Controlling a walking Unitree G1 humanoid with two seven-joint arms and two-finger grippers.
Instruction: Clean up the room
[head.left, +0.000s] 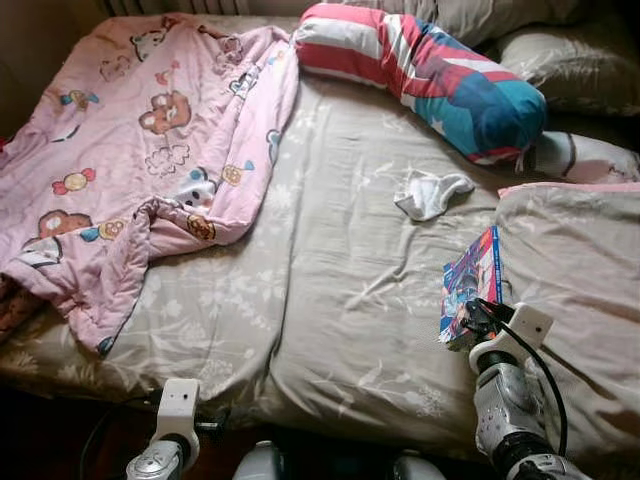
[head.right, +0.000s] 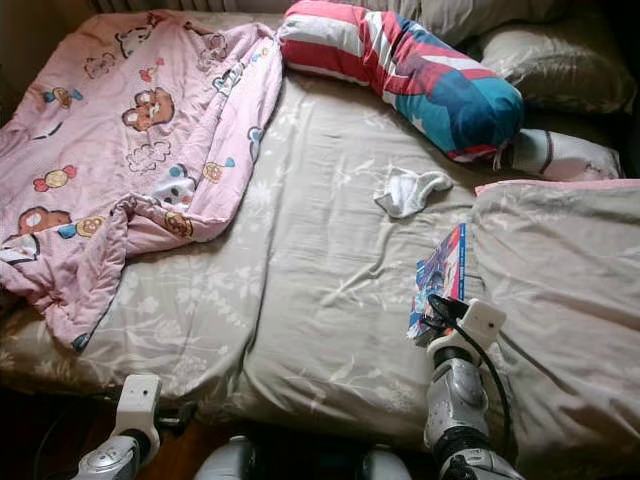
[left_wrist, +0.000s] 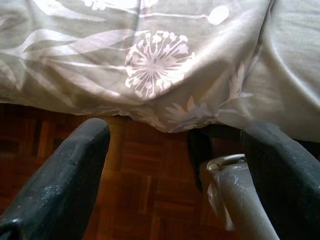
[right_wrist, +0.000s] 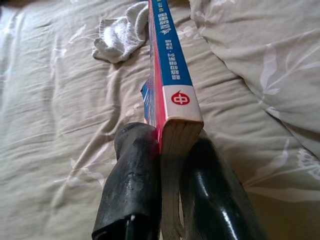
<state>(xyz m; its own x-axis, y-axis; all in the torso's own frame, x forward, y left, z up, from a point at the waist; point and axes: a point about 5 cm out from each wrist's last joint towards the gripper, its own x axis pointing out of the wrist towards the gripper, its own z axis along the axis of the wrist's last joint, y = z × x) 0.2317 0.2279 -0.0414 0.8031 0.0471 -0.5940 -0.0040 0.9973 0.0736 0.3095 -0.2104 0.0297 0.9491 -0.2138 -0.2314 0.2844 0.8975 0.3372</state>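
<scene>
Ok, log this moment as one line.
right gripper: shut on book, above bed | left gripper: open, idle by bed edge | white sock: on bed

Home bedroom, unmade bed (head.left: 330, 300), pillows (head.left: 560, 60)

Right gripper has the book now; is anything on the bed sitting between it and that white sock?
Nothing visible. The right gripper is shut on the book, and only bare bedsheet lies between it and the white sock ahead.
</scene>
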